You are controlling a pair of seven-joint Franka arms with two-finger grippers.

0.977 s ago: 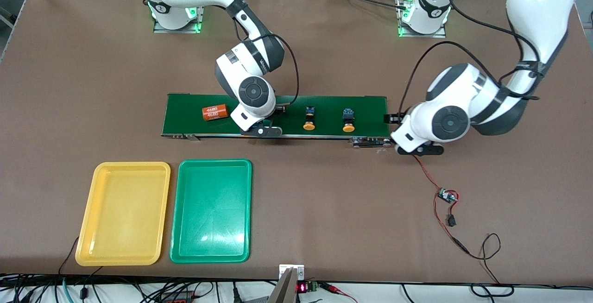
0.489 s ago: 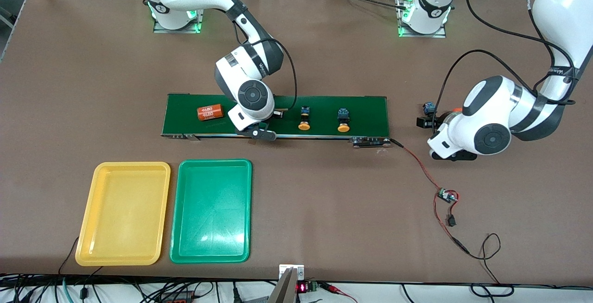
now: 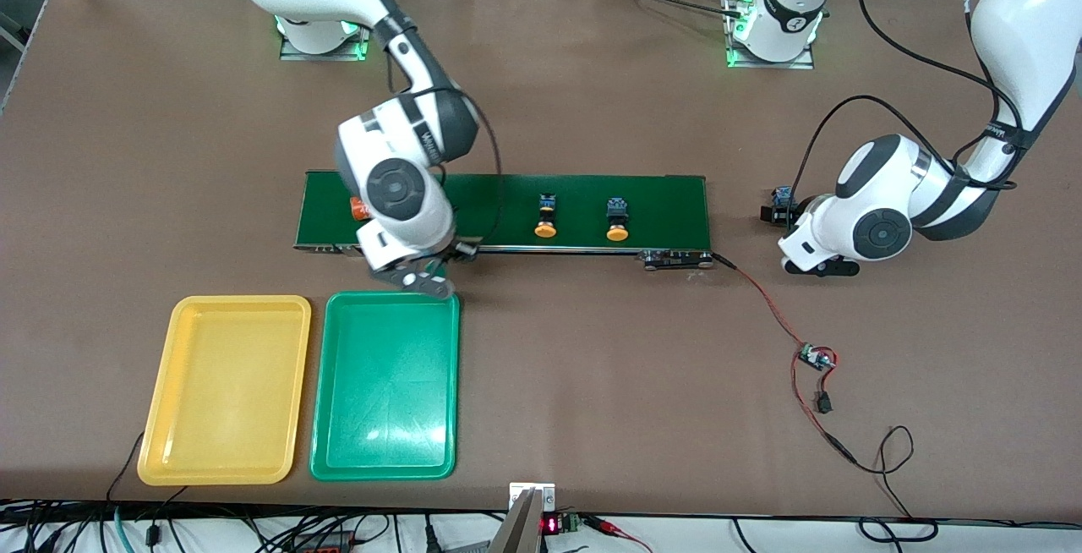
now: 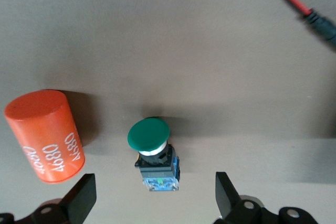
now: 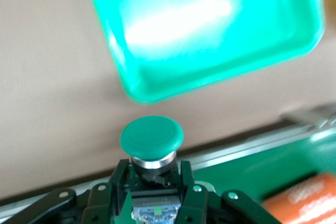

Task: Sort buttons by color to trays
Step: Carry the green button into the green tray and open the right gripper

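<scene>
Swinging off the belt (image 3: 507, 210), the right hand (image 5: 155, 182) is carrying a green button (image 5: 151, 139) toward the empty green tray (image 3: 385, 384); the left hand (image 4: 152, 203) is waiting, released, over another green button (image 4: 152, 148).

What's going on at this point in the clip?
The right gripper is shut on a green button, carrying it off the belt toward the green tray. Two yellow buttons lie on the belt. The left gripper hovers open over another green button beside an orange cylinder. Both trays hold nothing; the yellow tray lies beside the green one.
</scene>
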